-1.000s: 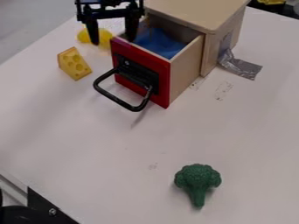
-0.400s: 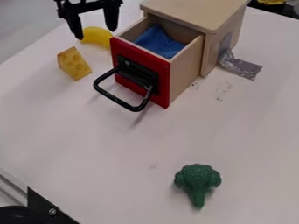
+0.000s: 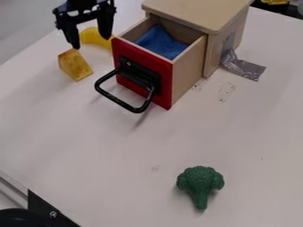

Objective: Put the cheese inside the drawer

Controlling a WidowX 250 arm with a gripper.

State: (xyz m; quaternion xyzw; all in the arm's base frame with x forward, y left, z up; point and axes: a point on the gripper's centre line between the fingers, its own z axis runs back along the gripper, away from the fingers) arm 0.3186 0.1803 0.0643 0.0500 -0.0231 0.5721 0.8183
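Note:
The black gripper (image 3: 91, 43) hangs at the upper left, open, its two fingers apart with nothing held. Its left fingertip is close to the top of the yellow cheese wedge (image 3: 75, 65), which lies on the table left of the drawer. I cannot tell whether they touch. The drawer (image 3: 188, 68) of the small wooden cabinet is pulled out, its red front (image 3: 142, 73) and black handle facing the lower left. A blue cloth (image 3: 160, 42) lies inside it.
Behind the cheese, a yellow curved object (image 3: 96, 36) lies partly behind the gripper. The cabinet (image 3: 201, 13) stands at the top, with silver tape (image 3: 243, 68) at its right side. Green broccoli (image 3: 200, 184) lies near the bottom. The table's left edge runs diagonally.
From above the drawer's left corner, the gripper has moved left, then come down a little near the cheese. The cheese, drawer and broccoli have stayed put.

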